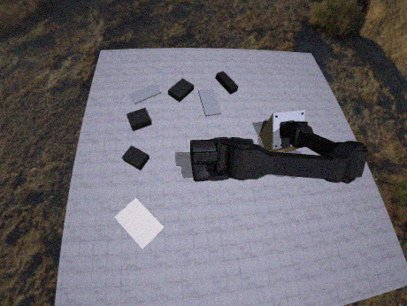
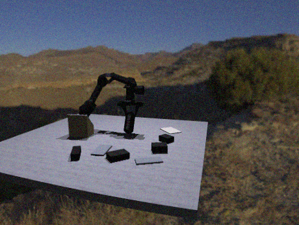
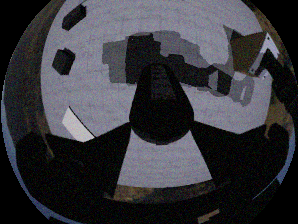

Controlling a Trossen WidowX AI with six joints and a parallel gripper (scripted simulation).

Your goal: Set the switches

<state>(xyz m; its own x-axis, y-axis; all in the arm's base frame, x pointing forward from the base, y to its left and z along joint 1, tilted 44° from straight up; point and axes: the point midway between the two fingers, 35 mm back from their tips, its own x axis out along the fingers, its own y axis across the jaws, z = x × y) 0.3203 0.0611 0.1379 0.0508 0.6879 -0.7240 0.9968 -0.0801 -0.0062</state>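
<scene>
My gripper (image 2: 129,112) (image 3: 161,125) is shut on a dark grey block, which I take to be the controller unit (image 2: 129,124) (image 3: 161,106). The unit hangs lengthwise below the fingers, its lower end close to the bench (image 1: 221,230) (image 2: 175,182); whether it touches is not clear. In the exterior view faint light marks run along its visible face. In the wrist view its far end shows a faintly banded grey face. The numbers, switch positions and label squares cannot be read. In the top view the arm hides the unit and the fingertips.
Dark blocks (image 1: 180,89) (image 1: 139,118) (image 1: 135,157) (image 2: 75,153) and two pale plates (image 1: 145,94) (image 1: 210,102) lie towards the far side in the top view. A white sheet (image 1: 139,223) (image 2: 170,130) lies apart from them. A brown, white-topped wedge (image 2: 78,127) (image 3: 246,53) stands by the arm's base.
</scene>
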